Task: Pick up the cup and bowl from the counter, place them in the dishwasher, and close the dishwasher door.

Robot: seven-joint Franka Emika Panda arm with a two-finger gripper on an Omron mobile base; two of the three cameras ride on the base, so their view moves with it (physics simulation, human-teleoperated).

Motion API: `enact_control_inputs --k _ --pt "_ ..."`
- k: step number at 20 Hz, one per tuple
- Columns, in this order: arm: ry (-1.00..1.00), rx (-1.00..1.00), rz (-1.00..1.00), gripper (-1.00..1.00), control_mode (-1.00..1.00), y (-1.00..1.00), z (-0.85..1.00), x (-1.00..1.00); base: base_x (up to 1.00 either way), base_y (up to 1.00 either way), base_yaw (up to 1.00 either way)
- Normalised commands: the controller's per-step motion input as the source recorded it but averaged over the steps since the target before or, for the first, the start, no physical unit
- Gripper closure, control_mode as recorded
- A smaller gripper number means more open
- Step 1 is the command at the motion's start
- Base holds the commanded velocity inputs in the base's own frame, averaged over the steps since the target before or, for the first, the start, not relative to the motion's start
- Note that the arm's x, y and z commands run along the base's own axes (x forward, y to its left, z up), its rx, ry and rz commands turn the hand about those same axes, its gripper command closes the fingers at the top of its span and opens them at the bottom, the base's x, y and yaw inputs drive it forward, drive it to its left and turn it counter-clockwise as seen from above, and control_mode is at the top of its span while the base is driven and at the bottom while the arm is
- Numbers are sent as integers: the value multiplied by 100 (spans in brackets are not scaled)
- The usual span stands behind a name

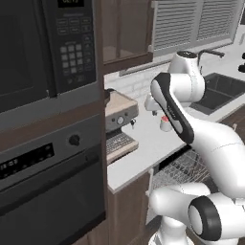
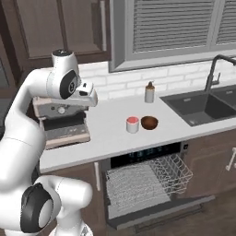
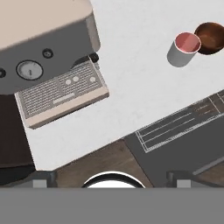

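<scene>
The pale cup (image 2: 132,124) with its red inside stands on the white-grey counter (image 2: 110,138), touching or nearly touching the dark reddish-brown bowl (image 2: 149,122) on its right. Both sit at the upper right of the hand view: cup (image 3: 183,48), bowl (image 3: 211,37). My gripper (image 2: 89,97) hangs high above the counter, left of the cup and over the coffee machine. It is open (image 3: 112,178), with its fingertips far apart and nothing between them. Below the counter the dishwasher door (image 2: 161,209) is dropped down and the pale wire rack (image 2: 147,179) is pulled out. My arm hides the bowl in the left base view; the cup (image 1: 165,124) peeks out beside it.
A beige espresso machine (image 2: 62,120) stands on the counter's left end. A grey bottle with a brown cap (image 2: 149,93) is at the back wall behind the bowl. The dark double sink (image 2: 203,107) and tap lie to the right. A black wall oven (image 1: 48,182) fills the left.
</scene>
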Motion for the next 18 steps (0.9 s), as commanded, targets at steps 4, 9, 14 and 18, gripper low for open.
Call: enact_control_inputs --k 4,9,14,18 --pt "0 0 0 -100 100 0 0 0 10 36 -39" --pt "0 0 0 -100 100 0 0 0 17 45 -40" --pt "0 0 0 -100 100 0 0 0 24 51 -37" --pt "0 0 0 -100 100 0 0 0 12 52 -31"
